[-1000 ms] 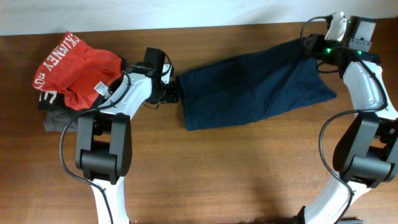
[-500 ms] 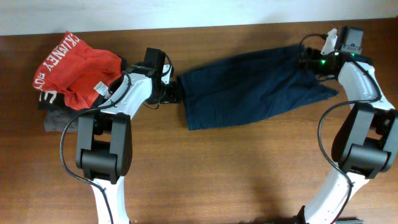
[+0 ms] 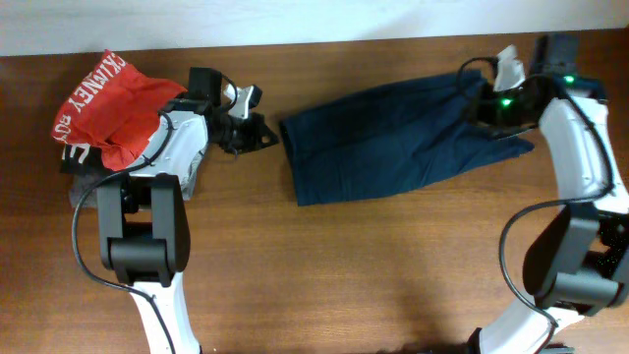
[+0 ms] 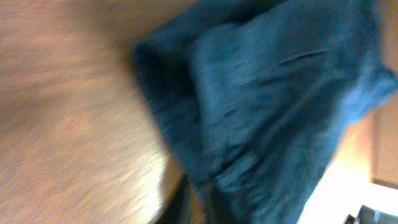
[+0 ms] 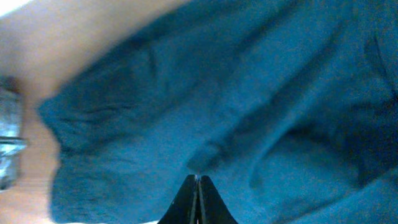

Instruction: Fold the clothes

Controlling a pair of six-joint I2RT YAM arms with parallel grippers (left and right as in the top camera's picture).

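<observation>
Soft, creased, oblong navy clothes (image 3: 393, 143)

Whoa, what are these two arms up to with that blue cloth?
Two robot arms are folding a dark navy garment that lies rumpled on the wooden table. The left gripper is shut just off one end of it. The right gripper is shut with its tips in the air above the cloth's other end. A red garment and a grey one sit piled beside the left arm.
</observation>
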